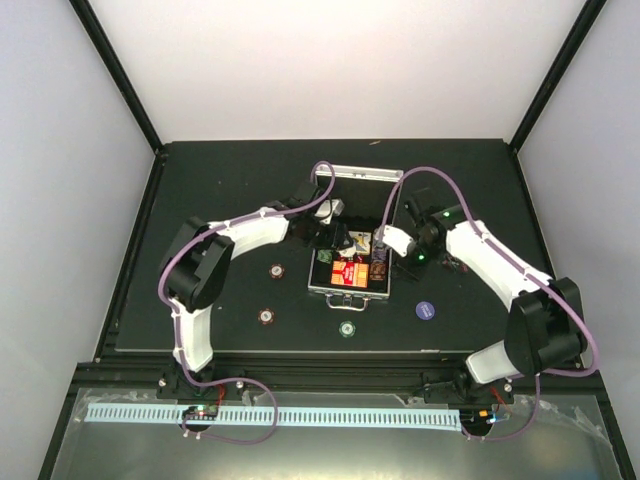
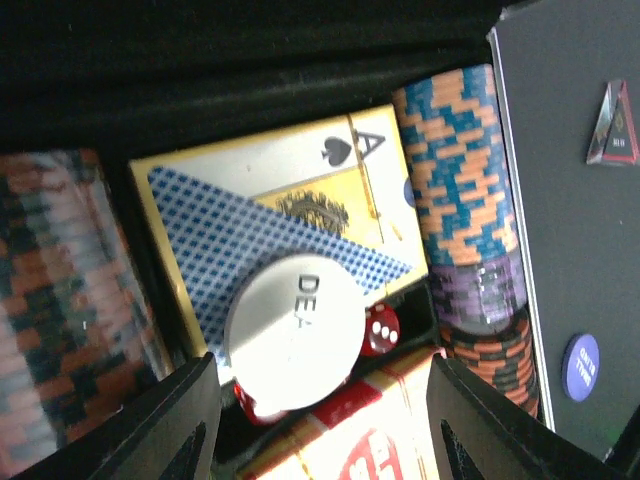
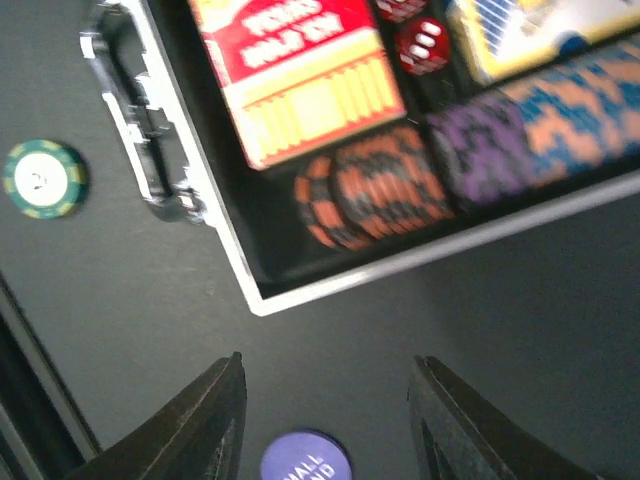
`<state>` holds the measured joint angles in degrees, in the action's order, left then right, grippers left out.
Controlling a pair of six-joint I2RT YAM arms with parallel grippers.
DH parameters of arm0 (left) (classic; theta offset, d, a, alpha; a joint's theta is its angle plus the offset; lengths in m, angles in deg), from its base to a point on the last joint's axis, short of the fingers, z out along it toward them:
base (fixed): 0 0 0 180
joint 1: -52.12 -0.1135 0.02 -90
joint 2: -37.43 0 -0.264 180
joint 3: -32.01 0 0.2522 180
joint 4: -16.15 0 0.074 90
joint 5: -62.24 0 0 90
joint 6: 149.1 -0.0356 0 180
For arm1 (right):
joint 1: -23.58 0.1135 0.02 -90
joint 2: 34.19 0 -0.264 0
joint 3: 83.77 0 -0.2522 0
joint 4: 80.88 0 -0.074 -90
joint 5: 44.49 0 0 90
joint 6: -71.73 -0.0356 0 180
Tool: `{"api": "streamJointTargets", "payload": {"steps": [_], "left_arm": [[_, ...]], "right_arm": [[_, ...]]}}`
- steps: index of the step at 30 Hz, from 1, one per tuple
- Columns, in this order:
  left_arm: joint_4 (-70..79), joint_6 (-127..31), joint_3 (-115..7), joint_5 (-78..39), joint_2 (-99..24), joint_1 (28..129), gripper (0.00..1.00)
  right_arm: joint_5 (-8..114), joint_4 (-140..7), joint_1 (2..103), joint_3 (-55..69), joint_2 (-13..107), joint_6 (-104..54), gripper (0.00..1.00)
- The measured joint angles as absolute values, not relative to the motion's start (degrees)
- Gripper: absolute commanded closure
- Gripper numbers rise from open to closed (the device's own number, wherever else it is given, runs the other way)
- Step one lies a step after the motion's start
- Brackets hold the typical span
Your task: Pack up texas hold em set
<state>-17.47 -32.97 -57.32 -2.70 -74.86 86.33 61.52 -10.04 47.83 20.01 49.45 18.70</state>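
Logging from my station: briefcase [image 1: 348,292] open mid-desk, lid toward the far edge — card deck [image 2: 280,220], red dice [image 2: 380,328] and chip rows [image 2: 455,170] inside. My left fingers [image 2: 180,425] spread wide over the white dealer button [image 2: 292,330]; my right fingers [image 3: 215,420] wide above a purple chip [image 3: 305,462] on the desk [image 3: 520,330] beside the case.

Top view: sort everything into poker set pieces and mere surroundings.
Job: case, green chip, blue chip, far dark red chip, near dark red chip, stacked chips, red card box, blue card box, dice, white dealer button.
Surroundings: black mat, purple cables.
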Motion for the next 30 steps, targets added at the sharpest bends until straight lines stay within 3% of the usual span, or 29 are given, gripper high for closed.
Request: {"api": "streamJointTargets", "payload": {"steps": [9,18,20,30], "left_arm": [[-18.3,-38.0,-49.3,-1.3,-65.1,86.6,0.42],[-21.6,-42.6,-39.2,-1.2,-57.7,86.7,0.42],[-22.1,-43.0,-37.9,-1.4,-56.8,86.7,0.42],[-24.4,-43.9,-37.1,-2.8,-52.2,86.7,0.42]], "right_arm": [[59.3,-10.5,33.1,17.6,54.1,16.4,0.51],[54.6,-11.4,25.1,13.5,58.6,19.2,0.1],[53.9,-11.0,23.9,13.3,58.7,23.5,0.06],[48.4,-11.5,20.8,12.7,62.9,43.4,0.05]]}}
